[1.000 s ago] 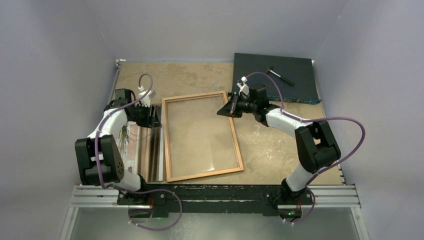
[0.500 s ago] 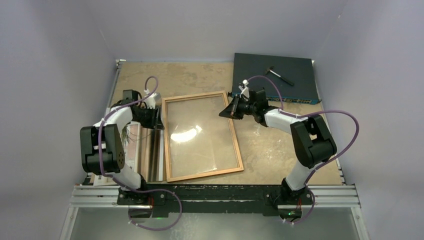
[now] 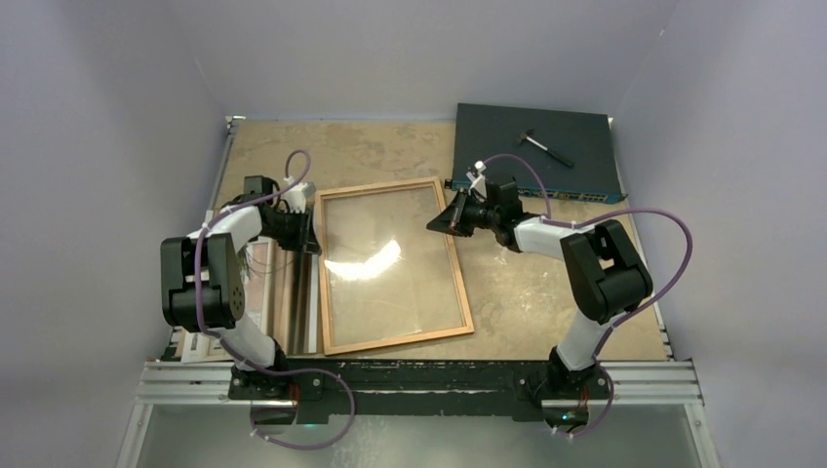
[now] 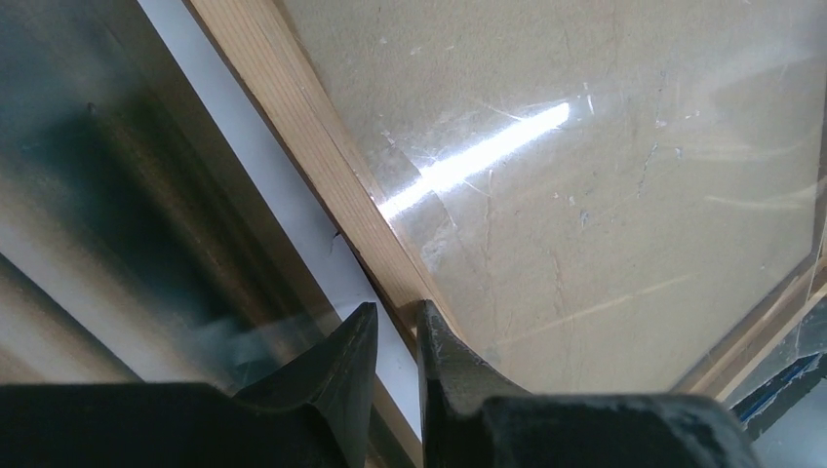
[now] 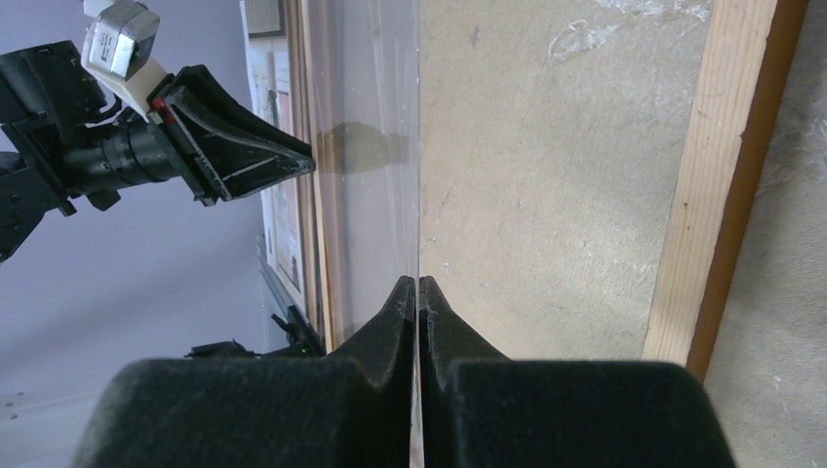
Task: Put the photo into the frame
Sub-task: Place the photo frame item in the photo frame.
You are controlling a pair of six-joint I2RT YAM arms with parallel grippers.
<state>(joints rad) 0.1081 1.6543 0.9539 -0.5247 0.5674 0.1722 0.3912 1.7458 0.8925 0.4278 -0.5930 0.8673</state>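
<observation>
2 grippers meet the frame (image 3: pixel 395 340) from opposite sides. We see a thin orange-brown wooden rectangle lying flat mid-table (image 3: pixel 546 283). A clear pane (image 3: pixel 390 263) over its opening catches a bright glare. The right gripper (image 5: pixel 417 285) pinches the pane's right edge, fingers pressed tight on it. The left gripper (image 4: pixel 395 317) has its fingers drawn close on the frame's left rail. The photo (image 3: pixel 283 302) lies just left of the frame, under the left arm. It is glossy, with brown and beige stripes and a white border beside the rail.
</observation>
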